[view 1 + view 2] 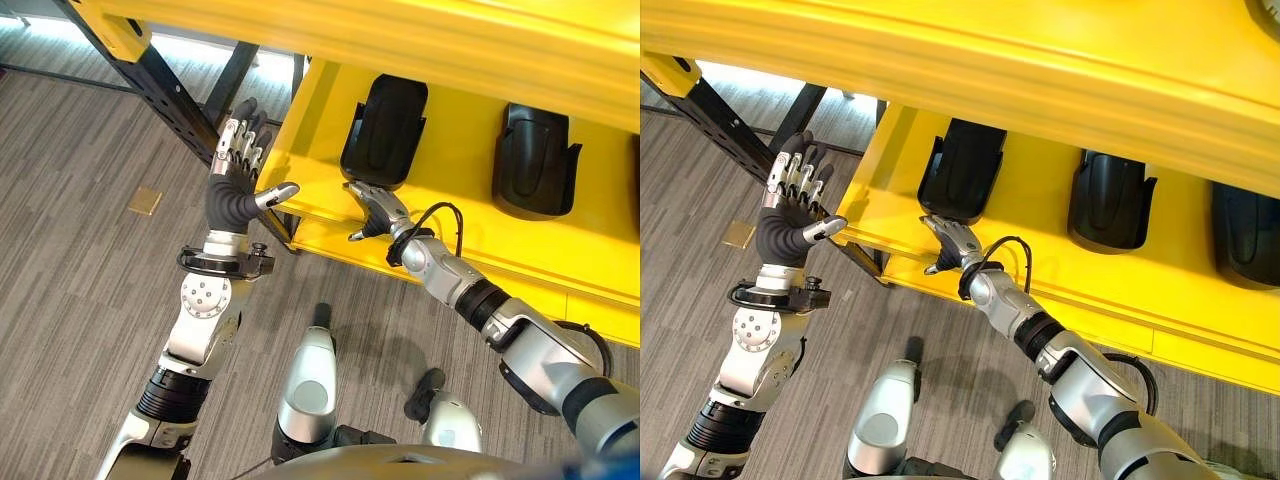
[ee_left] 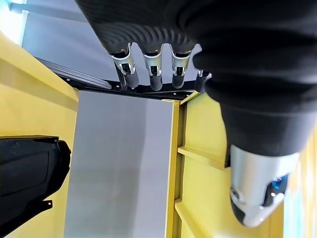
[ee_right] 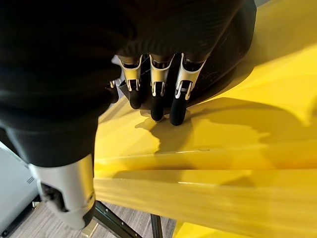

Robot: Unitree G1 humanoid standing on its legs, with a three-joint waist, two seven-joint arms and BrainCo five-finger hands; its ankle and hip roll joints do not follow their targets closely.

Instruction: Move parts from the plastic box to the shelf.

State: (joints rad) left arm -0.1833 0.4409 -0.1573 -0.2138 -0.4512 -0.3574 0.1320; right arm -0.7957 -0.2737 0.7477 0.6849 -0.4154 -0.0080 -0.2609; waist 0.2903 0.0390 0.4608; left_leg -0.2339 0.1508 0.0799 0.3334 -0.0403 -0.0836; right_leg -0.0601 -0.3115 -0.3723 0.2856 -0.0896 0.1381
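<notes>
Right hand (image 1: pixel 375 208) rests straight-fingered against the leftmost black part (image 1: pixel 385 130) on the yellow shelf (image 1: pixel 470 225). Left hand (image 1: pixel 236 160) hangs open, empty. Nudging the part could slide it askew.

On the shelf (image 1: pixel 560 255) in front of you, the parts sit side by side — one part (image 1: pixel 384 130) at the left, a second part (image 1: pixel 535 160) to its right. Your right hand (image 1: pixel 375 205) rests at the near edge of the left one, fingers straight. Your left hand (image 1: pixel 235 165) stands off the shelf's left corner — beside the rack post (image 1: pixel 165 85), fingers extended.
</notes>
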